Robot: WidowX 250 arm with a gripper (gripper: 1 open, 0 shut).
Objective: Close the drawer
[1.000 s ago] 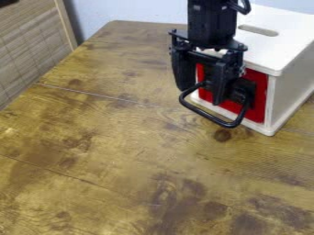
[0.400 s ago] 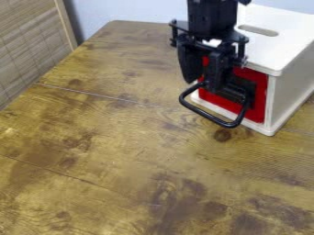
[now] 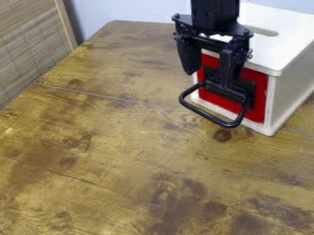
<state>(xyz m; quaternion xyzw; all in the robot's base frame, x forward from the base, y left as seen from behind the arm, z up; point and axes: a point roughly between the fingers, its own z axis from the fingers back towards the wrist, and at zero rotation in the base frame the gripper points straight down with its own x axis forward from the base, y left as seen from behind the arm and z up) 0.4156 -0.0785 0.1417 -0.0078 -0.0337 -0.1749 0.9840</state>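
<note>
Camera view: single arm over a worn wooden table (image 3: pixel 110 156), black two-fingered gripper (image 3: pixel 211 71) pointing straight down right in front of the white cabinet (image 3: pixel 285 57) at the table's far right corner. The drawer (image 3: pixel 233 90), red front with a black panel, sits in the cabinet's left-facing side; its big black loop handle (image 3: pixel 211 106) sticks out toward the table centre, low, just above the wood. Gripper jaws are spread wide with nothing between them, so it is released and not grasping. One finger hangs to the left of the drawer front and the other overlaps the red face; cannot tell from this angle whether it touches the front. Progress: the red front looks flush, or very nearly flush, with the cabinet face; no open gap or drawer side is visible, so the close looks mostly or fully done. A small remaining gap would be hidden behind the gripper, so cannot confirm. What's left, as a judgement: maybe a last short push on the front toward the cabinet, then pull the arm clear. Window blinds (image 3: pixel 31 46) at far left, not relevant.
</note>
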